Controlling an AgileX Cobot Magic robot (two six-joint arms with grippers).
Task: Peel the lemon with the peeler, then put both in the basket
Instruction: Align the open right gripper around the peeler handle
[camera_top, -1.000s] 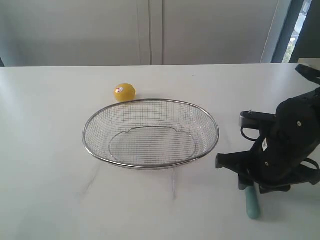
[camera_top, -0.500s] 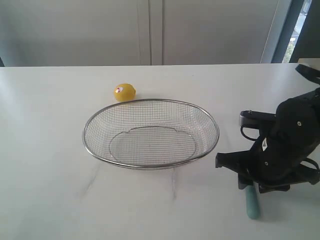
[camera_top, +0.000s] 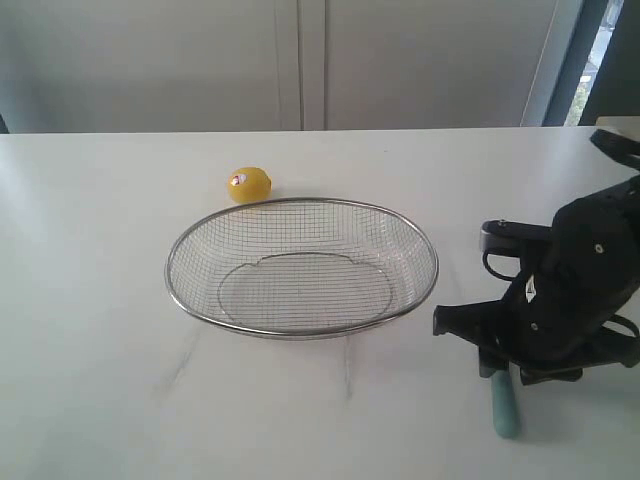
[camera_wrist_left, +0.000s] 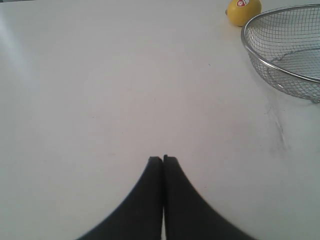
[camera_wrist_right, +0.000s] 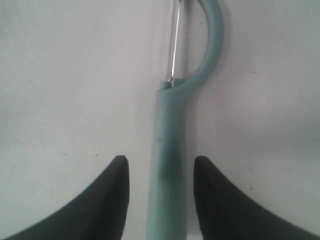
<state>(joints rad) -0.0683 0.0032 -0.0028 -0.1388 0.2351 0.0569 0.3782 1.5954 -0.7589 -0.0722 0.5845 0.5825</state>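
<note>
Nothing is done yet: the lemon (camera_top: 249, 185) lies whole on the counter (camera_top: 100, 300) beside the empty basket (camera_top: 300, 332), the right pincer (camera_wrist_right: 160, 162) stands apart astride the peeler (camera_wrist_right: 169, 125), and the left pincer (camera_wrist_left: 163, 159) is pressed together.

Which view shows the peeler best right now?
Right wrist view: the peeler lies with its handle inside the open right pincer, blade visible. The exterior view shows only its handle end past the arm; the left wrist view misses it.
</note>
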